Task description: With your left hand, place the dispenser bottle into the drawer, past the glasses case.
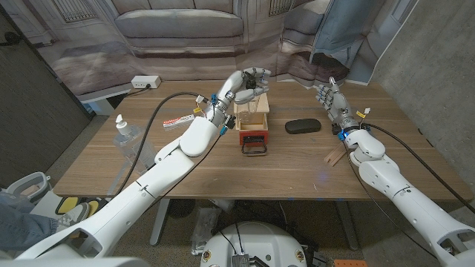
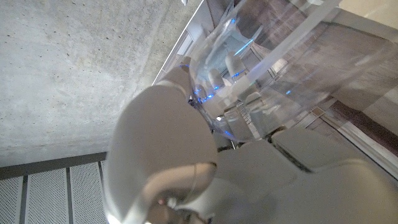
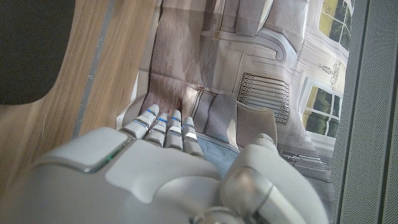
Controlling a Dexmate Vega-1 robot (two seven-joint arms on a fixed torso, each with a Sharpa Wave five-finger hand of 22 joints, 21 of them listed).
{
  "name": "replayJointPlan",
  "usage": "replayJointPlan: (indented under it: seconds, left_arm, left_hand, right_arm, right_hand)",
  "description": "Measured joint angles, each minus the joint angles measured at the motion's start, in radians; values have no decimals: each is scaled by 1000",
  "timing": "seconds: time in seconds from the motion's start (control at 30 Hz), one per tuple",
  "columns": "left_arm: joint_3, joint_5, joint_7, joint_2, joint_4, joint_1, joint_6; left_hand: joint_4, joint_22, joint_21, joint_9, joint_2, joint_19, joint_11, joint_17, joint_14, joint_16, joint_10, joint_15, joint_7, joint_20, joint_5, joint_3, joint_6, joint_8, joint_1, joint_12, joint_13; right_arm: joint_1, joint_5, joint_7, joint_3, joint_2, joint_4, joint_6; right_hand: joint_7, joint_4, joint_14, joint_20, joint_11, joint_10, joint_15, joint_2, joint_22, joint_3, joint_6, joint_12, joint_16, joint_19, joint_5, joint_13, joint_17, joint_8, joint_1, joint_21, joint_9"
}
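Over the back of the drawer (image 1: 252, 136), the left hand (image 1: 249, 80) is raised off the table (image 1: 297, 170). Fingers are curled in. Left wrist view: they're wrapped on a clear dispenser bottle (image 2: 280, 68), with fingertips (image 2: 214, 78) visible through the plastic. From the head camera the bottle is hard to make out inside the grip, and I can't tell whether it touches the drawer.

The drawer is a small wooden box with a red front and a dark handle, mid-table. The black glasses case (image 1: 303, 126) lies flat just beside it, on the robot's right, apart from both hands.

The right hand (image 1: 330, 96) is up near the table's far right, past the case. Its fingers (image 3: 168, 127) are straight and side by side, holding nothing.

Also on the table:
- a second clear pump bottle (image 1: 123, 132) at the far left, well apart from the left hand
- a red-and-white tube (image 1: 178, 121) left of the drawer
- a wooden stick (image 1: 335, 157) near the right forearm
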Motion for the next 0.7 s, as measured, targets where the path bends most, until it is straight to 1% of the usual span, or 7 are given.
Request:
replayJointPlan:
  seconds: [0.13, 0.23, 0.3, 0.4, 0.63, 0.7]
  left_arm:
    - [0, 4, 5, -2, 6, -1, 2]
    - [-1, 5, 6, -3, 11, -4, 2]
    - [-1, 5, 6, -4, 13, -6, 2]
    - [-1, 5, 5, -4, 20, -11, 3]
    - [0, -10, -9, -4, 34, -21, -12]
    - [1, -13, -13, -4, 38, -24, -17]
  left_hand:
    - [0, 0, 0, 0, 3, 0, 0, 0, 0, 0, 0, 0, 0, 0, 0, 0, 0, 0, -3, 0, 0]
    - [-3, 0, 0, 0, 4, -5, 0, 0, 0, 0, 0, 0, 0, -5, 0, 3, 0, 0, -4, 0, 4]
    - [-4, 0, 7, 0, 4, -5, 0, 0, 0, 0, 0, 0, 0, -5, 0, 4, 0, 0, -4, 0, 5]
    - [-2, 0, 7, 0, 4, -11, 0, 5, 0, 0, 0, 0, 0, 0, 0, 7, 0, 0, -4, 0, 5]
    - [-1, 0, 7, 0, 4, -11, 0, 5, 0, 0, 0, 0, 0, 0, 0, 7, 0, 0, -4, 0, 5]
    - [-1, 0, 11, 0, 4, -11, 0, 5, 0, 0, 0, 0, -4, 0, 0, 7, 4, 0, -4, 0, 5]
  right_arm:
    - [0, -1, -3, 0, 0, -2, -2]
    - [0, -1, -5, -1, 0, -5, -3]
    - [0, -2, -6, -1, 0, -7, -3]
    - [-2, -2, -8, -1, -1, -10, -4]
    - [-6, -4, -12, -1, -2, -17, -5]
    - [-7, -4, -12, -1, -3, -18, -5]
  right_hand:
    - [0, 0, 0, 0, 0, 0, 0, 4, 0, 0, 0, 0, 0, 0, 0, 0, 0, 0, -4, 0, 0]
    - [-6, 0, 0, 0, 0, 0, 0, 4, 0, 0, 5, 0, 0, 0, 0, 0, 0, 0, -4, 0, 0]
    - [-5, 0, 6, 0, 0, 0, 6, 4, 0, 0, 5, 0, 0, 0, 0, 0, 0, 0, -4, 0, 0]
    - [-5, 0, 6, 0, 0, 0, 6, 4, 0, 0, 5, 0, 0, 0, 0, 0, 0, 0, -4, 0, 0]
    - [-5, 0, 6, 0, 0, 0, 6, 4, 0, 0, 5, 0, 0, 0, 0, 0, 0, 0, -4, 0, 0]
    - [-5, 0, 6, 0, 0, 0, 6, 4, 0, 0, 5, 0, 0, 0, 0, 0, 0, 0, -4, 0, 0]
